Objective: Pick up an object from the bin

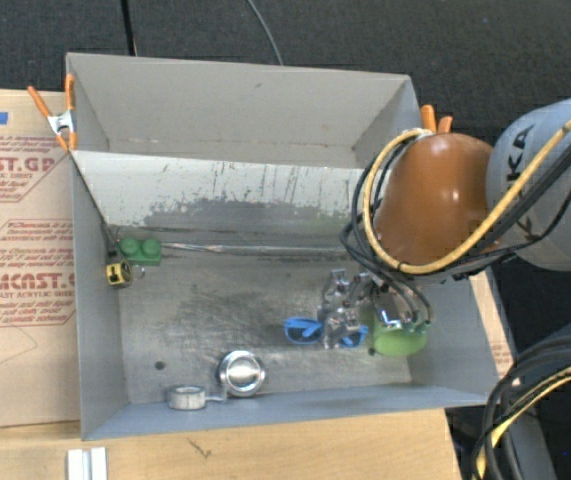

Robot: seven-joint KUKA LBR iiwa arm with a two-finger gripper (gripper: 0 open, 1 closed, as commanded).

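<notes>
My gripper (340, 318) reaches down near the bin's floor at the right, under the orange dome. Its metal fingers stand right over a small blue object (305, 328) lying on the floor, which sticks out to their left. A light green round thing (399, 342) lies just right of the fingers against the bin's right wall. Whether the fingers touch the blue object I cannot tell.
A shiny round metal piece (242, 372) and a small grey tape roll (187, 398) lie near the front wall. A green block (142, 249) and a small yellow and black thing (117, 273) sit in the far left corner. The arm and cables cover the bin's right side.
</notes>
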